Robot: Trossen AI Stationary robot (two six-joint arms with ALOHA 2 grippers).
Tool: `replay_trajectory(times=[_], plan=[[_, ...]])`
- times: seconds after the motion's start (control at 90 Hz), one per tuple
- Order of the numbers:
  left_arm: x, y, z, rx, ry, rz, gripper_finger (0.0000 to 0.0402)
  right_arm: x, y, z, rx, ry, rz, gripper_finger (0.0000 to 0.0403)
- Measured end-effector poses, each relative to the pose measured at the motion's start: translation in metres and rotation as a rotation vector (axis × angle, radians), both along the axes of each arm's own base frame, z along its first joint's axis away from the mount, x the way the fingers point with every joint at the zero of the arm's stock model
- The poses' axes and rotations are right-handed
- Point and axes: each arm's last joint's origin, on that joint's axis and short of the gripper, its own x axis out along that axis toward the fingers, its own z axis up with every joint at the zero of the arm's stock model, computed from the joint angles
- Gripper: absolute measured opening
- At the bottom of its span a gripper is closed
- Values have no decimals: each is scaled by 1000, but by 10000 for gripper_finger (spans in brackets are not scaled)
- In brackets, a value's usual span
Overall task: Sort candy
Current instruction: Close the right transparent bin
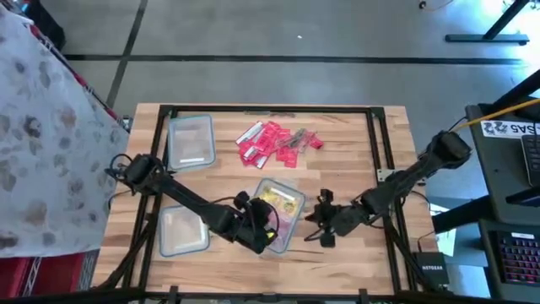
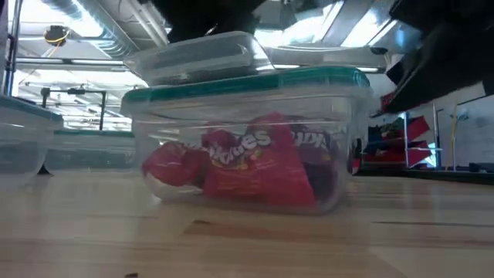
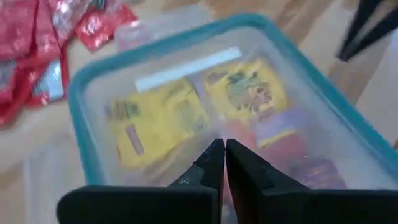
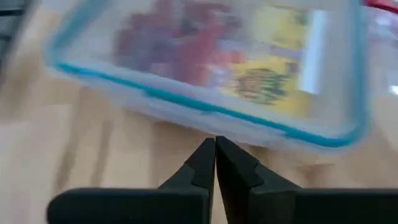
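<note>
1. My left jaws [image 3: 219, 163] are pressed together and hold nothing; they hover over the near edge of the middle tub [image 1: 295, 221].
2. My right jaws [image 4: 215, 163] are also closed and empty, low above the bare bench [image 1: 354, 160] just beside that tub's teal-rimmed wall [image 4: 205, 102].
3. The tub lies between my two jaws. Under my left jaws it holds yellow candy packs [image 3: 155, 121] and red and purple ones [image 3: 292, 155]; from bench level a red pack [image 2: 255, 166] shows through its clear wall.
4. Beyond both jaws, the loose pile of red and pink candy [image 1: 274, 141] lies on the bench, just a small gap from the tub.
5. Off to my left jaws' side lie two more clear tubs, one near [image 1: 183, 230] and one far [image 1: 191, 140]; I cannot tell what they hold.
</note>
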Motion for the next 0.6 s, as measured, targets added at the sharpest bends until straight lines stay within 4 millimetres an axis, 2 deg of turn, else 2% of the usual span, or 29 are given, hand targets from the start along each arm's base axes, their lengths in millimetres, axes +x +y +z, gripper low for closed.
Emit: replay_trajectory(times=[0.144,0.267,0.422,0.511,0.6], plan=[[6,-4,-12,-132,53,-63,0,9,-15,-3,-8,11,-73,1],[12,-10,-15,-164,-1,-79,0,16,-33,-3,-44,8,-135,1],[21,-15,-11,-139,-98,-137,0,19,-56,2,-241,-26,-273,0],[26,-13,-7,-107,-136,-161,0,13,-56,17,-251,-78,-289,0],[28,-9,-7,-97,-133,-149,0,2,-43,31,-160,-97,-139,0]])
